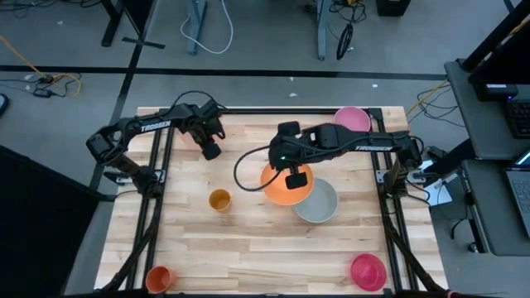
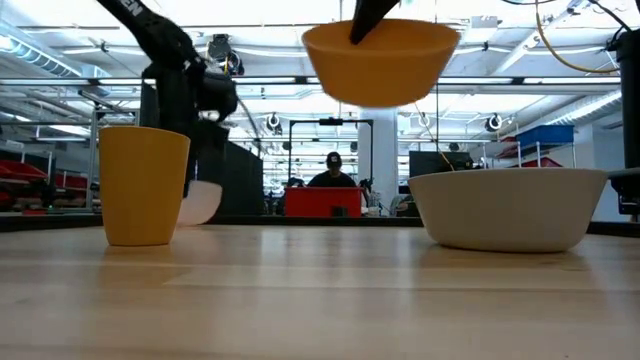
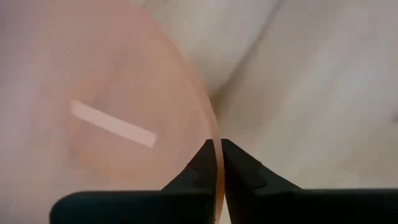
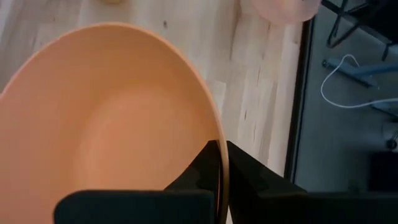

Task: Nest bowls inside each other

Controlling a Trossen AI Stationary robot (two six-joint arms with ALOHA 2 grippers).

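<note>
My right gripper (image 1: 296, 178) is shut on the orange bowl (image 1: 284, 186), which hangs high above the table's middle (image 2: 380, 60), beside and partly over the grey bowl (image 1: 319, 201). The grey bowl rests on its base. At the far left my left gripper (image 1: 210, 151) is shut on the pale translucent pink bowl (image 3: 118, 124), which shows low behind the amber cup (image 2: 143, 185) in the low view (image 2: 202, 205). A mid pink bowl (image 1: 352, 118) stands at the far right and a magenta bowl (image 1: 368, 271) at the near right. My left gripper pinches the pale pink bowl's rim (image 3: 215, 134), one finger inside the bowl and one outside, coming steeply from above. The bowl hangs below the fingers, close to the table. Whether it is clear of the wood cannot be told. My right gripper pinches the orange bowl's rim (image 4: 219, 134), one finger (image 4: 205, 165) inside and the other (image 4: 245, 168) outside, slanting down from above. The bowl is lifted clear, open side up and nearly level (image 2: 380, 35).
The amber cup (image 1: 219, 199) stands left of the middle, and an orange cup (image 1: 159, 277) at the near left corner. Dark rails (image 1: 389, 190) run along the table's left and right sides. Bare wood lies in the near middle (image 1: 265, 257).
</note>
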